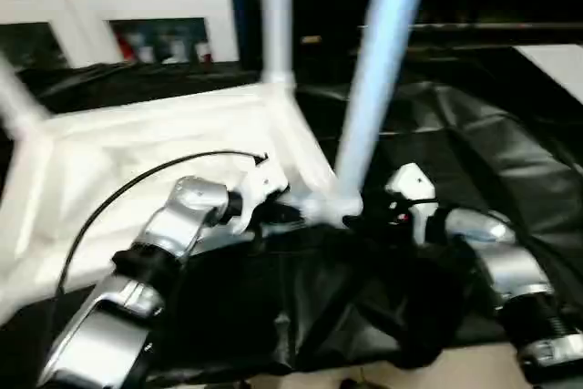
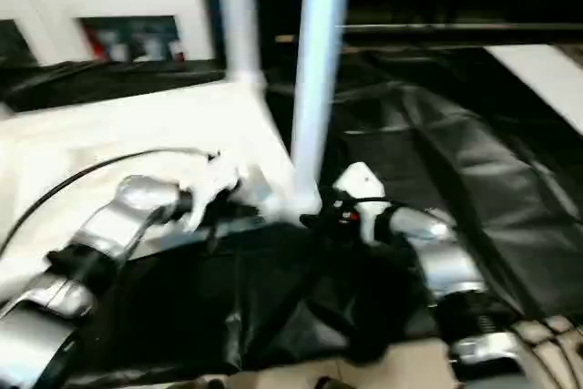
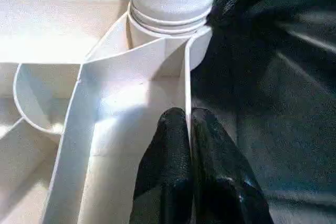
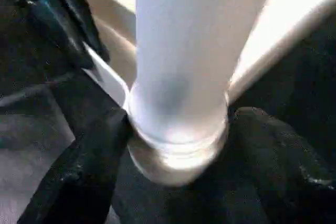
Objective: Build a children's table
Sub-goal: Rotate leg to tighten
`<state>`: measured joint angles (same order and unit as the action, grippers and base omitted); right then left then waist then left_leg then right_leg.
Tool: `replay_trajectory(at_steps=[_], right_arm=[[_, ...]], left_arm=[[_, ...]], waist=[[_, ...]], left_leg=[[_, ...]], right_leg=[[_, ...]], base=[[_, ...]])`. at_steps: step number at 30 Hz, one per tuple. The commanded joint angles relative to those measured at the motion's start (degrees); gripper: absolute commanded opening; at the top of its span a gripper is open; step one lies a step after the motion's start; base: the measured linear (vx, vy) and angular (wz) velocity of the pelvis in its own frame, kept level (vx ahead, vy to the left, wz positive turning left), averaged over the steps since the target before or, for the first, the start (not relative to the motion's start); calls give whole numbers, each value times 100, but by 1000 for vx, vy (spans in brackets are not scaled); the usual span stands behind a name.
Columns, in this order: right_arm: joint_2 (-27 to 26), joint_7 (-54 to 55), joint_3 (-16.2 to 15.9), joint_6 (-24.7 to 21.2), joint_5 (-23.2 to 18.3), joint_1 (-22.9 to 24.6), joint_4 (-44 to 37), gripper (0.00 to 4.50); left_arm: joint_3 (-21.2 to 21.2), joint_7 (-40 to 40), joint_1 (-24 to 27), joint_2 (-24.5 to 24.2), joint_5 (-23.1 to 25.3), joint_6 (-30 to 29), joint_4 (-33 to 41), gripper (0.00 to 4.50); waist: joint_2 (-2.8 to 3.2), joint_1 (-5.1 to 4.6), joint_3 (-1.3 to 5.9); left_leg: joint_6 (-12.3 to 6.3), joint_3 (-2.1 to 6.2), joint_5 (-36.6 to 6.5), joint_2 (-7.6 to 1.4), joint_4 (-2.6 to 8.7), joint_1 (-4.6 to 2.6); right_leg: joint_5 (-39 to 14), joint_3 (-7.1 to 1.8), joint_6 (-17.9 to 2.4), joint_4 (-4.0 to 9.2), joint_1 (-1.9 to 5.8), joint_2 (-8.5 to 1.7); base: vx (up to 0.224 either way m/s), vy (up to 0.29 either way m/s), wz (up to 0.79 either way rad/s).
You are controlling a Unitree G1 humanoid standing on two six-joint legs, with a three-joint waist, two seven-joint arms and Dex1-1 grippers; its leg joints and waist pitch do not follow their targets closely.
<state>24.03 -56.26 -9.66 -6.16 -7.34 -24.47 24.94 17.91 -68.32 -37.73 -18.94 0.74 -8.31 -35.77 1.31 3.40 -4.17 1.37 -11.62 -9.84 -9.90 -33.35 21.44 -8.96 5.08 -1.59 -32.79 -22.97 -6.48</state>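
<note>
The children's table (image 1: pixel 146 161) lies upside down on the bench (image 1: pixel 510 152), which has a black cover. Its ribbed underside faces up. It fills the head view from about 9 o'clock to the middle. Three white legs stand up from it, one at the left edge of the view. The near leg (image 1: pixel 378 70) rises from the corner socket (image 3: pixel 168 45) close to the middle of the view. The far leg (image 1: pixel 276 15) stands behind it, toward 12 o'clock.

The left end effector (image 3: pixel 189 166) is pinched closed on the thin side wall (image 3: pixel 185 87) of the top, right by that socket. The right end effector (image 4: pixel 178 177) has its two black fingers spread wide, one on each side of the near leg's base. I cannot tell if they touch it.

Here is what could go wrong. The near leg leans a bit in the head view, so it may not be all the way down in its socket. If the right arm bumps it while moving off, the leg could tip or pop out. If the left end effector tugs the wall, the whole top could slide on the slippery cover. The black cable (image 1: pixel 137 179) over the top could also snag.
</note>
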Motion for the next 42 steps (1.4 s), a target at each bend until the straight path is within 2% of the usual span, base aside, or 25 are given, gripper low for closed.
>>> replay_trajectory(at_steps=[1,3,4,5,7,9,13,14,15,16,18,20,24,31,34,35,36,37,38,39,40,41,42], right_arm=[[56,-111,-23,-120,-94,10,-195,346],[81,-236,-90,-179,-87,58,-281,346],[91,-261,-113,-182,-77,71,-296,346],[102,-278,-139,-157,-51,82,-295,346],[96,-273,-131,-144,-62,85,-278,346],[75,-327,-122,-198,-100,86,-311,346],[56,-408,-160,-171,-62,48,-247,346],[52,-406,-177,-143,-45,32,-208,346],[48,-405,-177,-146,-46,29,-199,346],[40,-405,-177,-159,-53,23,-173,331],[35,-411,-182,-142,-49,18,-146,331],[19,-412,-186,-124,-47,10,-103,303],[4,-424,-198,-116,-26,7,-65,281],[-5,-415,-239,-54,32,21,57,276],[-108,-202,-143,-147,-3,48,158,275],[-245,161,-33,-127,32,3,353,275],[-523,895,187,-103,79,-101,734,275],[-703,1377,314,-130,106,-170,948,275],[-905,1862,444,-214,101,-244,1144,275],[-905,1862,444,-214,101,-244,1144,275],[-1090,2339,537,-270,130,-321,1319,274],[-1261,2813,628,-324,154,-409,1489,274],[-1453,3303,744,-393,140,-511,1667,274]], left_arm=[[159,-350,66,-2,-56,-27,181,0],[150,-362,83,-11,-56,-40,222,0],[148,-359,86,-13,-59,-46,235,0],[147,-355,86,-11,-64,-61,252,0],[145,-337,99,-12,-74,-92,306,0],[150,-361,122,-29,-99,-154,380,0],[140,-372,170,-37,-75,-186,440,0],[138,-369,173,-38,-80,-192,441,0],[138,-367,174,-37,-80,-192,441,0],[142,-358,179,-37,-83,-195,447,0],[139,-328,187,-34,-91,-202,456,0],[140,-308,207,-34,-96,-218,482,0],[139,-294,221,-39,-90,-230,501,0],[145,-270,241,-51,-85,-245,513,0],[106,-159,252,-27,-83,-321,505,0],[54,59,222,48,-49,-356,421,0],[-74,647,123,253,47,-329,172,0],[-166,1019,53,405,77,-360,14,0],[-254,1420,-21,576,108,-456,-136,0],[-254,1420,-21,576,108,-456,-136,0],[-348,1839,-97,750,131,-518,-289,0],[-447,2202,-168,918,120,-618,-421,0],[-518,2522,-236,1087,114,-714,-536,0]], waist=[[-67,53,446],[-71,74,466],[-66,89,497],[-69,107,510],[-77,137,519],[-76,163,507],[-67,155,473],[-82,149,472],[-71,153,467],[-82,143,464],[-82,142,464],[-92,141,470],[-109,147,484],[-109,149,495],[-96,140,492],[-96,130,488],[-103,114,479],[-95,77,465],[-104,53,453],[-104,9,452],[-109,-5,450],[-83,-45,436],[-92,-60,437]], left_leg=[[-300,111,-1567,-355,390,-134],[-326,104,-1442,-357,374,-138],[-391,114,-1143,-356,359,-105],[-483,109,-910,-349,340,-93],[-587,108,-728,-350,321,-76],[-597,103,-768,-346,320,-71],[-384,129,-1149,-362,353,-83],[-359,126,-1189,-361,354,-87],[-307,128,-1260,-363,358,-104],[-276,134,-1285,-359,365,-89],[-255,140,-1302,-357,367,-84],[-251,141,-1275,-353,361,-81],[-306,138,-1128,-346,344,-69],[-329,139,-1089,-344,331,-68],[-309,139,-1141,-344,335,-74],[-267,141,-1226,-346,341,-78],[-236,141,-1277,-342,346,-75],[-106,160,-1457,-325,365,-70],[15,167,-1710,-309,369,-116],[91,183,-1858,-313,373,-133],[116,194,-1910,-310,383,-125],[164,193,-2045,-311,393,-136],[191,207,-2137,-308,397,-146]], right_leg=[[-1498,-306,-1271,332,195,-298],[-1320,-306,-1316,296,206,-288],[-941,-301,-1374,226,247,-279],[-629,-292,-1432,188,254,-269],[-433,-288,-1489,157,271,-277],[-570,-280,-1480,176,270,-280],[-1311,-275,-1280,256,255,-285],[-1373,-275,-1258,264,250,-280],[-1468,-282,-1232,277,236,-284],[-1508,-282,-1201,276,246,-280],[-1549,-282,-1161,279,248,-284],[-1531,-283,-1145,274,251,-286],[-1378,-282,-1163,251,262,-287],[-1313,-277,-1189,241,265,-281],[-1318,-274,-1209,244,255,-273],[-1399,-276,-1201,251,251,-276],[-1470,-280,-1202,269,241,-285],[-1751,-268,-1140,304,239,-289],[-2157,-251,-1013,359,216,-282],[-2339,-253,-957,378,203,-282],[-2403,-242,-913,382,211,-275],[-2490,-243,-886,399,182,-268],[-2573,-231,-859,414,181,-264]], base=[[58,-28,10],[59,-26,9],[58,-17,3],[58,-17,3],[0,0,0],[0,0,0],[0,0,0],[0,0,0],[0,0,0],[0,0,0],[0,0,0],[0,0,0],[0,0,0],[0,0,0],[0,0,0],[0,0,0],[0,0,0],[0,0,0],[0,0,0],[0,0,0],[0,0,0],[0,0,0],[0,0,0]])
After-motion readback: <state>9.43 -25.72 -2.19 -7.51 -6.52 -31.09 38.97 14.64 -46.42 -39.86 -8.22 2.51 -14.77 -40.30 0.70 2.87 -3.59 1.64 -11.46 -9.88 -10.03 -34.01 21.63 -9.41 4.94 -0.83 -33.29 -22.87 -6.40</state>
